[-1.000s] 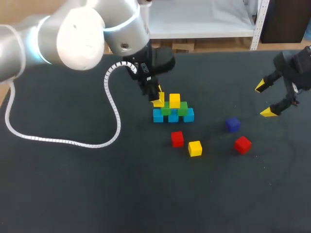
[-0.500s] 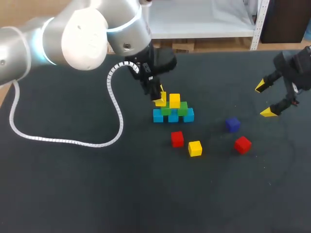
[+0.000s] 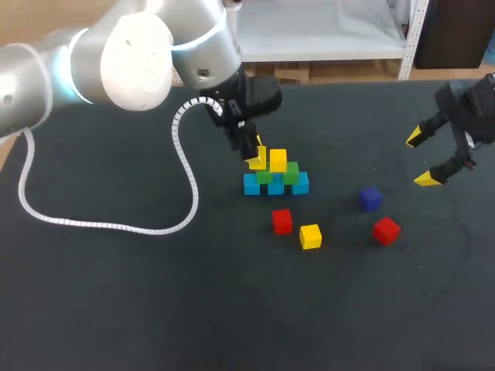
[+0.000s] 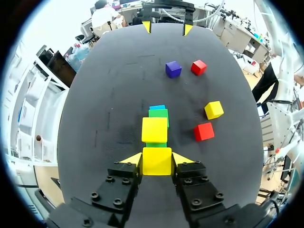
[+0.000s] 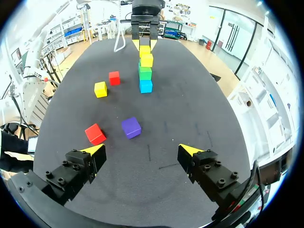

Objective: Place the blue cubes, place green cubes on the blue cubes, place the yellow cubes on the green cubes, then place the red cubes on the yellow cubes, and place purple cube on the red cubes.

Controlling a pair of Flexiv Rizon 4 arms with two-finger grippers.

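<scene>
The left hand (image 3: 252, 157) is closed on a small yellow cube (image 4: 156, 161), a yellow tip pressed to each of two opposite sides, the opening no wider than the cube; the cube is held just beside, and about level with, a second yellow cube (image 4: 154, 129), which lies directly ahead of the hand on top of the two green cubes (image 3: 290, 171), themselves set on a row of three blue cubes (image 3: 300, 183). The right hand (image 5: 141, 151) is spread wide and nothing is held in it; a purple cube (image 5: 130, 127) lies nearest ahead of it, a near red cube (image 5: 95, 134) just beside that, and a loose yellow cube (image 5: 100, 89) and a far red cube (image 5: 114, 77) lie further ahead, all on the dark tabletop (image 3: 116, 294), apart from the stack.

Several risks can be judged from here; the held cube is so close to its neighbour that a slight drift forward could shove the neighbour off the green cubes; if it is released with too little green beneath it, it could tip off the outer edge; a finger swinging open could clip the stack and shift the lower rows.

Whether the held cube's underside touches a green cube cannot be told; from the left wrist only a sliver of green shows between the two yellow cubes, and the blue row is mostly hidden behind them; from above, the far side of the held cube is covered by the hand.
</scene>
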